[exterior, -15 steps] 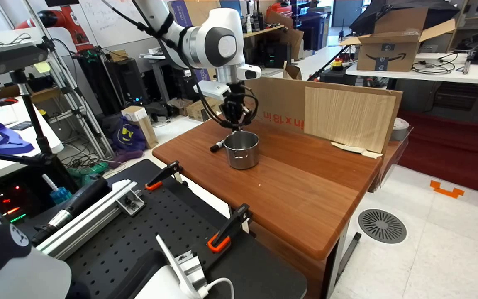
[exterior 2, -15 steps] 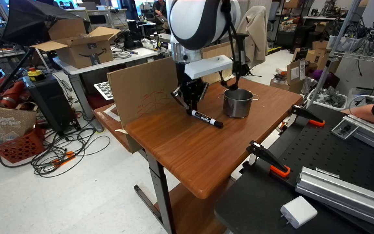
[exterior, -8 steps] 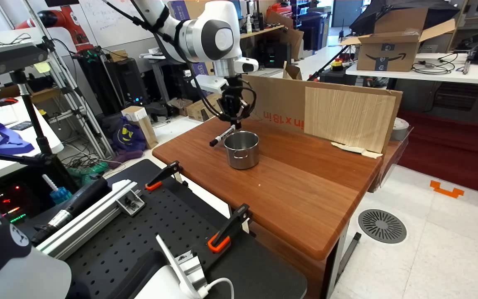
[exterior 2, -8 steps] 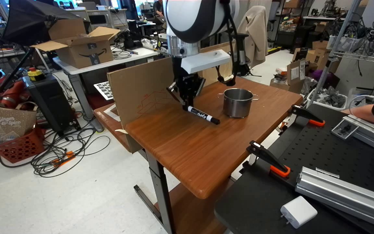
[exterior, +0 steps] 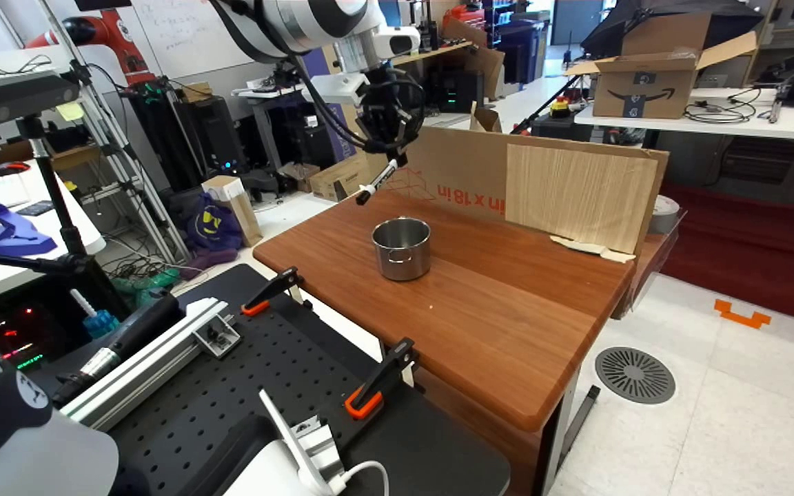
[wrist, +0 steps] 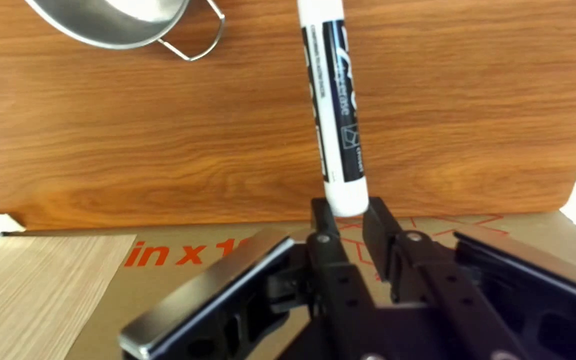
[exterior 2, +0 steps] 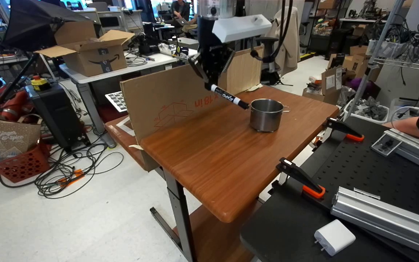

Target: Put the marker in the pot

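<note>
In an exterior view, here's the arm point(exterior: 300, 27), high, wrist point(exterior: 358, 52) pointing down, marker point(exterior: 381, 178) aslant in midair, in an exterior view, pot point(exterior 2: 266, 118) upright on the worktop point(exterior 2: 213, 160), in the wrist view, jaws clamped on the marker's end

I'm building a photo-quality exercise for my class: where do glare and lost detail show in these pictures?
Wrist view: bright glare inside the pot, tiny print on the marker too soft to read; in an exterior view: writing on the whiteboard too faint to read.
</note>
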